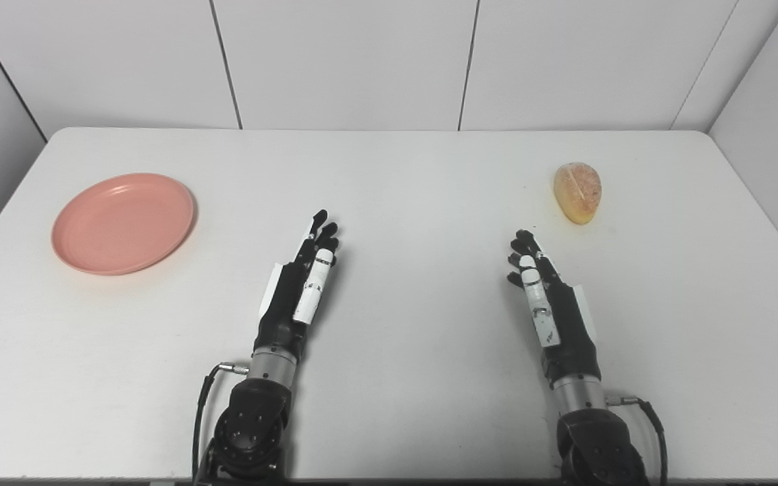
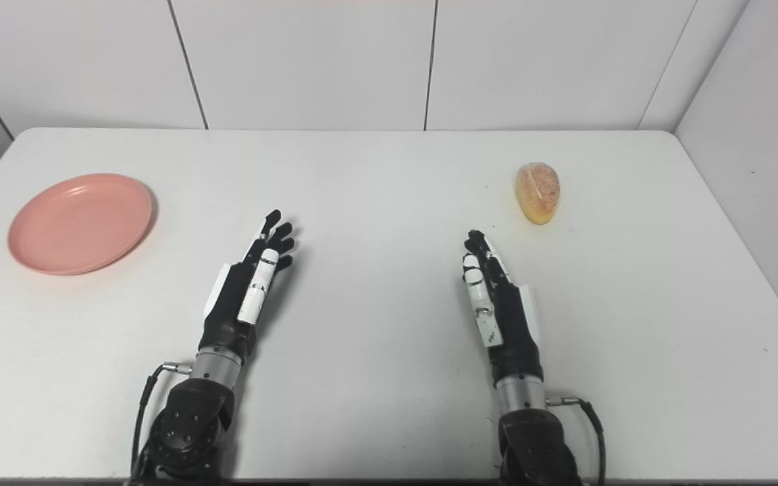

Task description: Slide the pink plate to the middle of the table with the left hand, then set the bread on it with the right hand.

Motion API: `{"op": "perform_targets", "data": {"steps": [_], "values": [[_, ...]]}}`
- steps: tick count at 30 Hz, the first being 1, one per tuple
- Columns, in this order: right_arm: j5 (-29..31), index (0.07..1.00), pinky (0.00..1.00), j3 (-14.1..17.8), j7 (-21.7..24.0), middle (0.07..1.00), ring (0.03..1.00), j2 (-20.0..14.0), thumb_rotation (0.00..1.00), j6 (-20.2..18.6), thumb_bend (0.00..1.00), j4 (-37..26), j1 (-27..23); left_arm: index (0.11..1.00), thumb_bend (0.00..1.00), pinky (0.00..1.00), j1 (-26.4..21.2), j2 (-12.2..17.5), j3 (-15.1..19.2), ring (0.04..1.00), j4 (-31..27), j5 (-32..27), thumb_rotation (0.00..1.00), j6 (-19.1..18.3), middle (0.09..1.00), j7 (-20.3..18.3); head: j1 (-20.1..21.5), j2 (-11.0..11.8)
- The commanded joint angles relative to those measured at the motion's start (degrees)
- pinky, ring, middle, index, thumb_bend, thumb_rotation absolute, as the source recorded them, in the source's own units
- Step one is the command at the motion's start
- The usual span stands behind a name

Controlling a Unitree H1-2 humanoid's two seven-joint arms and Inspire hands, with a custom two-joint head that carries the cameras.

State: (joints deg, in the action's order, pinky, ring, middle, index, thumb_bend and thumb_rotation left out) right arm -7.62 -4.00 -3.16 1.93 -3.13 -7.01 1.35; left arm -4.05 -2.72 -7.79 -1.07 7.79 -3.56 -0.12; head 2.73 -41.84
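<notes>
The pink plate (image 1: pixel 123 223) lies well to the left of the left robot hand (image 1: pixel 301 283), which is released and nearer than the right one.

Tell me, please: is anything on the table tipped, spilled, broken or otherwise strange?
Nothing stands out. The pink plate lies flat at the table's left side, the bread lies whole at the right, and the left hand and right hand are open, holding nothing.

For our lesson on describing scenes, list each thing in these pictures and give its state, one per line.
pink plate: empty, upright, on the table's left side.
bread: lying on the table's right side, untouched.
left robot hand: open, holding nothing.
right robot hand: open, holding nothing.
</notes>
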Motion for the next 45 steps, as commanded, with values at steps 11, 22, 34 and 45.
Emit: {"op": "perform_targets", "data": {"steps": [11,22,34,45], "values": [[0.5,0.904,0.86,0.2,0.0,0.907,0.896,0.3,1.00,1.3,0.17,-1.0,-1.0,0.953,0.35,0.92,-1.5,-0.4,-0.1,0.930,-0.6,0.1,1.00,0.5,0.949,0.0,-0.2,-0.1],[0.5,0.904,0.86,0.1,0.0,0.907,0.895,0.2,1.00,1.2,0.17,-1.1,-0.9,0.952,0.34,0.91,-1.5,-0.4,-0.2,0.926,-0.9,0.2,1.00,0.2,0.946,0.0,-0.3,0.0],[1.6,0.903,0.88,0.9,0.3,0.909,0.902,-0.1,1.00,1.3,0.19,-0.3,-1.1,0.955,0.33,0.91,-1.9,-0.7,-0.6,0.928,0.9,0.2,1.00,1.6,0.950,0.0,-4.0,1.5],[5.9,0.932,0.93,2.5,3.0,0.936,0.933,-3.4,1.00,4.5,0.17,2.2,-1.0,0.956,0.29,0.91,-2.7,-3.0,-1.8,0.935,6.5,1.3,1.00,4.6,0.951,1.2,-15.8,7.6]]}}
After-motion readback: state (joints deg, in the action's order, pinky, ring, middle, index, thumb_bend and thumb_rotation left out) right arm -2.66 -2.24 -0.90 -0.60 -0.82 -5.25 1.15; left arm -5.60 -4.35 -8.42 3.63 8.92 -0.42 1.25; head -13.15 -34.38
